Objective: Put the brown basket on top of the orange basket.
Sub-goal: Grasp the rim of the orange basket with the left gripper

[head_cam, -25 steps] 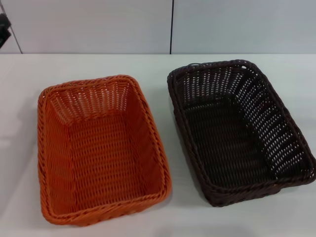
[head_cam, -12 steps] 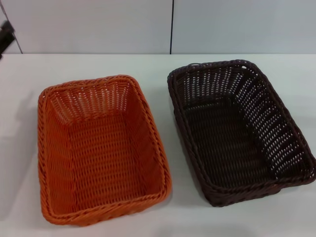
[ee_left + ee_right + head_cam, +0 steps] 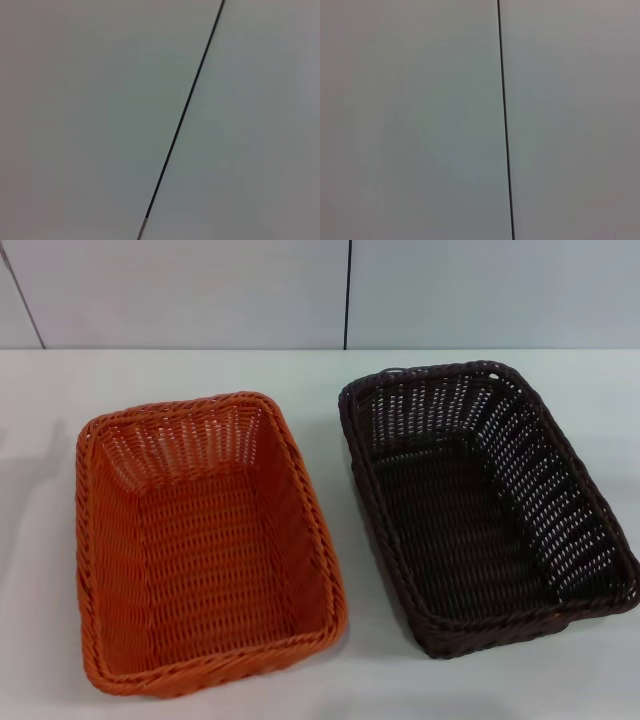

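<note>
Left arm, a dark shape at the far-left edge a second ago, has left the head view; neither gripper shows now, so jaw state cannot be told. Brown basket (image 3: 487,505) sits right, orange basket (image 3: 207,542) left, just apart on the white table (image 3: 330,370). Risk: a one-sided rim grip may tilt the brown basket, catching its edge on the orange rim.

no readable text, label or number shows on anything here.
</note>
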`<control>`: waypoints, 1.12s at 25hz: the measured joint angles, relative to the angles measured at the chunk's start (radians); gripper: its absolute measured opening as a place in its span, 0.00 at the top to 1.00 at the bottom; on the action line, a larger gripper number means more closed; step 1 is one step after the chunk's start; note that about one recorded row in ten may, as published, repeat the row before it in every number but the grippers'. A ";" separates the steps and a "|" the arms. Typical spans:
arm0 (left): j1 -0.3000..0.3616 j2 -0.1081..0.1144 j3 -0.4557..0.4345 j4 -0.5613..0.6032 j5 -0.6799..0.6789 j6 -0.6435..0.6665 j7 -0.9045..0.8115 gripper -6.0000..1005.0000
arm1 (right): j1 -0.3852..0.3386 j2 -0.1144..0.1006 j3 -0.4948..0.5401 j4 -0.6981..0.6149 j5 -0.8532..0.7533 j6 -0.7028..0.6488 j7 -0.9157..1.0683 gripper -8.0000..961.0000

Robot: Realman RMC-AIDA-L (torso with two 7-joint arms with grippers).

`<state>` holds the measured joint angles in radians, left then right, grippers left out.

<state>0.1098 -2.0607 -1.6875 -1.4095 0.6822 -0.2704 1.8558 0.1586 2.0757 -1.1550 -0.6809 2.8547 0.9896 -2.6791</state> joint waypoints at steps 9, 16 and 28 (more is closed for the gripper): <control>0.009 -0.002 -0.050 0.047 0.001 -0.079 -0.043 0.19 | 0.019 0.002 0.000 0.008 0.000 -0.004 -0.003 0.55; 0.019 0.001 -0.076 0.039 0.009 -0.080 -0.042 0.19 | 0.025 0.002 0.000 0.008 0.000 -0.016 -0.004 0.55; 0.044 0.003 -0.034 -0.030 0.025 -0.059 -0.043 0.19 | 0.025 0.001 0.018 0.003 0.000 -0.016 -0.007 0.55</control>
<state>0.1540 -2.0576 -1.7214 -1.4396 0.7073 -0.3294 1.8131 0.1836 2.0772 -1.1365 -0.6781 2.8547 0.9738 -2.6858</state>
